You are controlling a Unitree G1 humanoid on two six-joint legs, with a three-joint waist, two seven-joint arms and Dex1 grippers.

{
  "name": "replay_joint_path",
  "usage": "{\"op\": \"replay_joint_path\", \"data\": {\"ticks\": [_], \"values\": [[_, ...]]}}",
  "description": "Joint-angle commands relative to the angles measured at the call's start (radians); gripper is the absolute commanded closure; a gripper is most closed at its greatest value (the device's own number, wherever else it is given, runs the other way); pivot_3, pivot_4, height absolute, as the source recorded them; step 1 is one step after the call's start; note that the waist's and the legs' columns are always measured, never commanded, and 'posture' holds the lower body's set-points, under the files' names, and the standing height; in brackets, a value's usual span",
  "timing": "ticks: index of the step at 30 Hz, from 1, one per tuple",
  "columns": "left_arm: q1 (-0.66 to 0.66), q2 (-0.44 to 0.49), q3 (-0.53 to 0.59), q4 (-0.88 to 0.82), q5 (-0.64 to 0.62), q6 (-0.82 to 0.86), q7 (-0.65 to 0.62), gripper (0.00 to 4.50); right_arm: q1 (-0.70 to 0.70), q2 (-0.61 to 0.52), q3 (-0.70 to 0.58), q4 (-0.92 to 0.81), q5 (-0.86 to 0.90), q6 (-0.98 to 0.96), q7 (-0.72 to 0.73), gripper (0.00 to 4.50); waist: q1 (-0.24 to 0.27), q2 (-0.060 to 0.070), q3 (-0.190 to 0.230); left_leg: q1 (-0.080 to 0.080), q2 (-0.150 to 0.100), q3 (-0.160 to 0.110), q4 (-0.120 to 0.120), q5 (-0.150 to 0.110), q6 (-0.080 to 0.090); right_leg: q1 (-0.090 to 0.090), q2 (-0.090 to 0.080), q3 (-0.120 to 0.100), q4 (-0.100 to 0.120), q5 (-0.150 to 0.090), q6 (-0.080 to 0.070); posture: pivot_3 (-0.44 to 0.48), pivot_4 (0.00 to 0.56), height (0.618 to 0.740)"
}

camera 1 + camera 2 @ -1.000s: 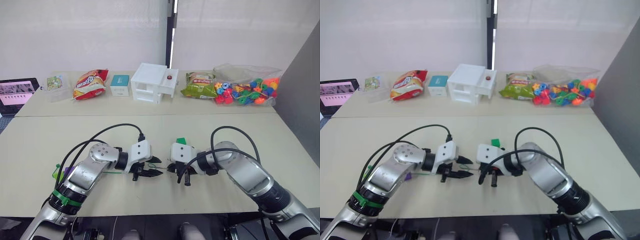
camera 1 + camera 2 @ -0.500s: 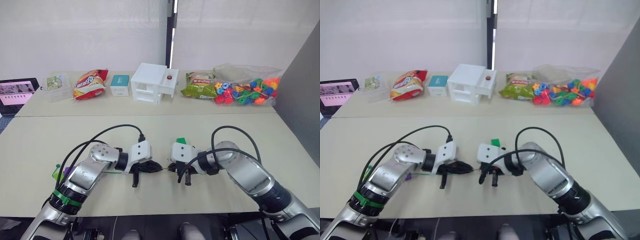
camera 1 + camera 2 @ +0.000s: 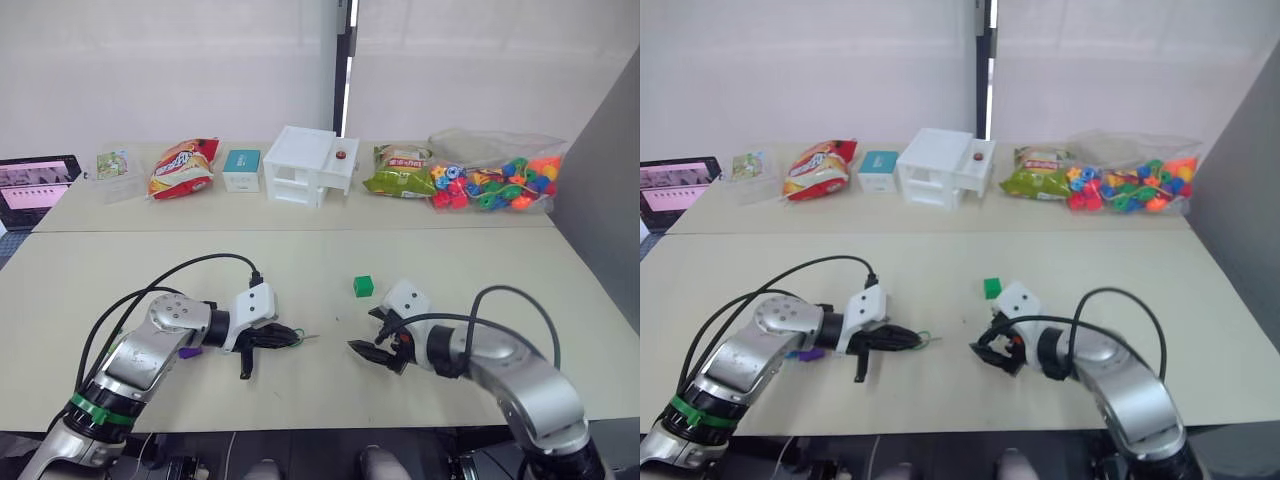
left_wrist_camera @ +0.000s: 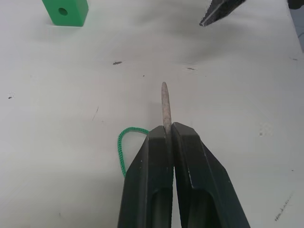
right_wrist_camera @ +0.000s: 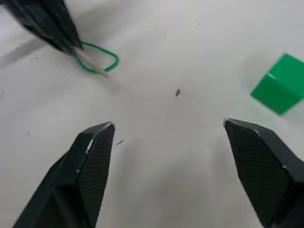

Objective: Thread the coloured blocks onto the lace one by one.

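My left gripper (image 4: pixel 171 126) is shut on the stiff greyish tip (image 4: pixel 165 100) of the green lace (image 4: pixel 122 147), low over the near table, left of centre (image 3: pixel 296 337). The tip sticks out past the fingers, and a small loop of lace lies beside them. A green block (image 3: pixel 363 286) with a hole sits alone on the table, just beyond my right gripper (image 3: pixel 362 331). That gripper is open with nothing between its fingers (image 5: pixel 95 156) and points toward the lace tip. A purple block (image 3: pixel 187 352) peeks out by my left forearm.
A laptop stands past the far table's left edge, and on the table stand snack bags (image 3: pixel 180 167), a teal box (image 3: pixel 240 169), a white box (image 3: pixel 310 166), a green bag (image 3: pixel 397 172) and a clear bag of mixed beads (image 3: pixel 495 185). A grey panel (image 3: pixel 610 200) stands at the right.
My left gripper closed on the lace tip and drew back slightly left. My right gripper opened and its arm swung right, away from the left gripper, uncovering the green block.
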Motion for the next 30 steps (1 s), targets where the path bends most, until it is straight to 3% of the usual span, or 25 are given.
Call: {"op": "replay_joint_path", "data": {"ticks": [1, 6, 17, 25, 28, 30], "values": [[-0.003, 0.018, 0.036, -0.037, -0.022, 0.011, 0.004, 4.50, 0.031, 0.151, -0.013, -0.025, -0.094, -0.025, -0.256, 0.79, -0.003, 0.000, 0.000, 0.000, 0.000, 0.000, 0.000, 0.000, 0.000, 0.000, 0.000, 0.000, 0.000, 0.000, 0.000, 0.000, 0.150, 0.740], [-0.015, 0.024, 0.030, -0.030, -0.023, 0.013, 0.002, 4.50, -0.005, 0.321, 0.013, 0.097, -0.171, -0.127, -0.449, 0.79, -0.004, 0.000, 0.000, 0.001, 0.000, 0.000, -0.001, 0.001, -0.001, 0.000, 0.000, 0.000, 0.000, 0.000, 0.000, 0.000, 0.150, 0.740], [-0.017, 0.019, 0.030, -0.050, -0.026, 0.028, 0.016, 4.50, -0.149, 0.456, -0.008, 0.464, -0.176, -0.391, -0.567, 0.79, -0.009, 0.000, 0.000, 0.001, 0.000, 0.000, -0.003, 0.001, -0.001, -0.001, 0.000, 0.000, 0.000, 0.000, 0.000, 0.000, 0.150, 0.740], [-0.020, 0.017, 0.031, -0.049, -0.025, 0.030, 0.023, 4.50, -0.112, 0.515, -0.004, 0.406, -0.106, -0.358, -0.578, 3.33, -0.008, 0.001, 0.000, 0.001, 0.000, 0.000, -0.003, 0.001, -0.001, -0.001, 0.000, 0.000, 0.000, 0.000, 0.000, 0.000, 0.150, 0.740], [-0.021, 0.016, 0.028, -0.048, -0.025, 0.029, 0.023, 4.50, -0.094, 0.510, 0.018, 0.354, -0.095, -0.316, -0.584, 3.34, -0.012, 0.001, 0.000, 0.001, 0.000, 0.000, -0.004, 0.001, -0.001, -0.001, 0.000, 0.000, 0.000, 0.000, 0.000, 0.000, 0.150, 0.740], [-0.024, 0.013, 0.025, -0.046, -0.025, 0.029, 0.022, 4.50, -0.053, 0.473, 0.058, 0.233, -0.055, -0.216, -0.548, 3.34, -0.015, 0.001, 0.000, 0.001, 0.000, 0.000, -0.004, 0.001, -0.001, -0.001, 0.000, 0.000, 0.000, 0.000, 0.000, 0.000, 0.150, 0.740]]}}
